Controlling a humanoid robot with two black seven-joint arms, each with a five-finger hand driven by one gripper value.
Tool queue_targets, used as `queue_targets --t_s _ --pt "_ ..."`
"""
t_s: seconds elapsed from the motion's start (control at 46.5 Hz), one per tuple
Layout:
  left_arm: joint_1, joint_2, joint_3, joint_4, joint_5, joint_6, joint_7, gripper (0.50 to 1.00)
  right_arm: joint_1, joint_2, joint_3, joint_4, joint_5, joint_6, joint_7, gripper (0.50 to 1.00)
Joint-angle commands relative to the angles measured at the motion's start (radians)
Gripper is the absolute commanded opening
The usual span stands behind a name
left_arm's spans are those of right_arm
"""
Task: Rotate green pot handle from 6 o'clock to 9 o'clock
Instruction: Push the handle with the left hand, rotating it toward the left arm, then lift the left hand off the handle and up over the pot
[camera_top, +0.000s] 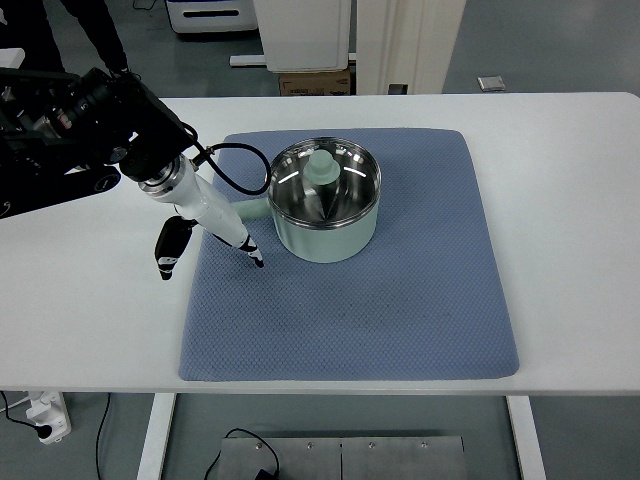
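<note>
Top view shows the left robot hand reaching in from the left edge on a black arm, its white and black fingers pointing down and to the right over the blue mat. One black finger hangs apart at the left, just off the mat's left edge. The longer fingers lie stretched out rather than curled — they grip nothing, though they cross just in front of the pot handle, and whether they touch it cannot be told. A black cable loops from the wrist toward the pot.

The green pot stands upright on the mat's upper half, just right of the robot hand. Its pale green handle sticks out to the pot's left, toward the hand — roughly the 9 o'clock side. The pot's steel inside is shiny, and a pale green lid knob shows inside it.

The mat lies on a white worktop. Beyond the worktop's far edge, up from the pot, stands a white cabinet above a cardboard box.
</note>
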Motion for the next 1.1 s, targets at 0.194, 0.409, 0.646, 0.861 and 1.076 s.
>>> queue_targets --t_s 0.194,0.409,0.646,0.861,1.076 --pt "0.000 -0.041 0.002 0.051 0.019 0.000 0.029 1.000 0.000 0.000 0.000 0.000 0.000 0.000 0.000 1.000" --pt "0.002 -0.057 0.006 0.086 0.042 0.000 0.041 1.000 0.000 0.000 0.000 0.000 0.000 0.000 0.000 1.000" --pt "0.002 -0.057 0.011 0.099 0.051 0.000 0.046 1.000 0.000 0.000 0.000 0.000 0.000 0.000 0.000 1.000" --pt "-0.014 -0.015 0.002 -0.015 -0.075 0.000 0.025 1.000 0.000 0.000 0.000 0.000 0.000 0.000 0.000 1.000" --pt "-0.006 0.016 -0.087 -0.105 -0.334 0.000 0.014 1.000 0.000 0.000 0.000 0.000 0.000 0.000 0.000 1.000"
